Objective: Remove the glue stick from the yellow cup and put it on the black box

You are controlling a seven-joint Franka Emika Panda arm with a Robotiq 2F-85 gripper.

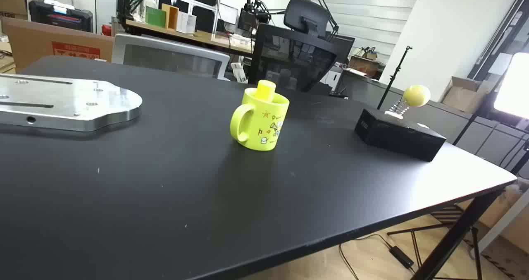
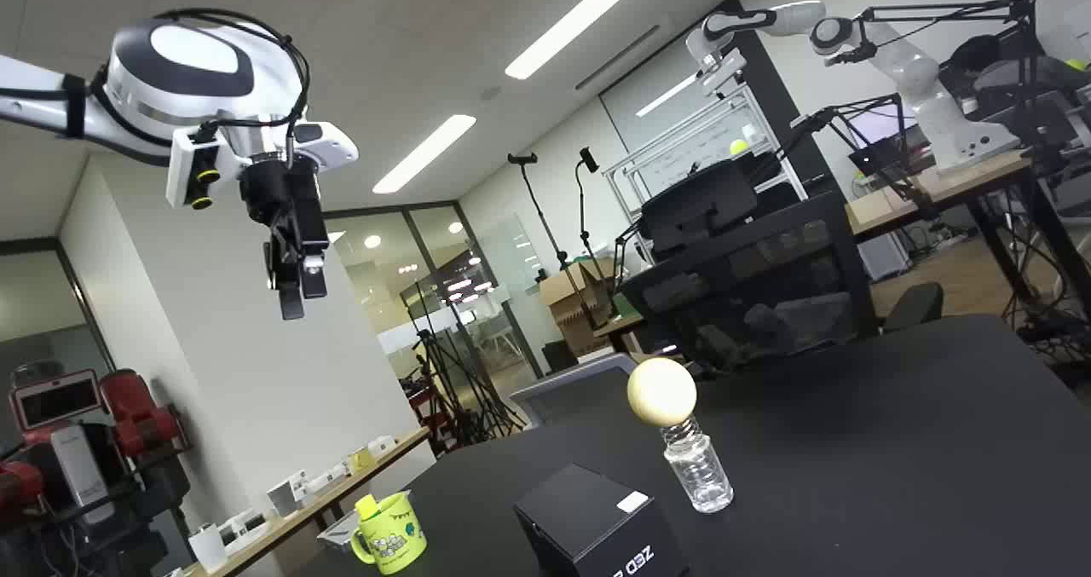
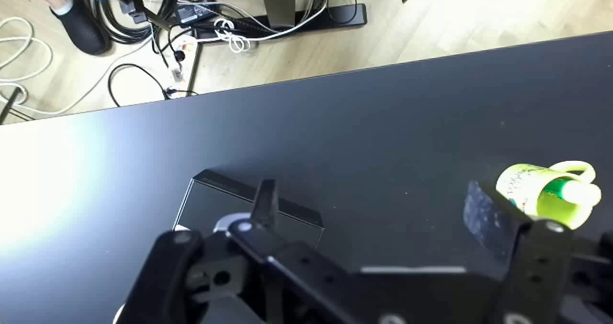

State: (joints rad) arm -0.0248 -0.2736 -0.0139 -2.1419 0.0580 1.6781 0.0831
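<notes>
Two jaws on the gripper [image 3: 378,214] stand wide apart in the wrist view, dark worktop [image 3: 383,147] showing between. Tip at 3 o'clock lines up with the yellow cup [image 3: 519,183], tip at 9 o'clock with the black box [image 3: 218,203]; line of sight only, since in an exterior view the arm [image 2: 200,83] holds the jaws high, at 11 o'clock from the yellow cup, well apart from both. Task item, the glue stick [image 3: 574,191], is inside the yellow cup, cap end poking past the rim; green body partly visible from the wrist, cap yellow in both exterior views. Yellow cup stands on its base, printed drawings on the wall, handle at 9 o'clock in an exterior view. From it there: black box flat at 3 o'clock, well apart; metal plate [image 1: 70,94] at 9; black mesh chair [image 1: 293,58] past the worktop edge at 1. In an exterior view the black box shows a white label and ZED lettering; near it at 2 o'clock, clear bottle [image 2: 701,479] upright on the worktop, coiled spring [image 2: 680,430] on top, pale yellow ball [image 2: 662,391] above that. Wrist view again: power strip [image 3: 187,58] on the floor at 10 o'clock, black shoe [image 3: 85,29] beyond it.
</notes>
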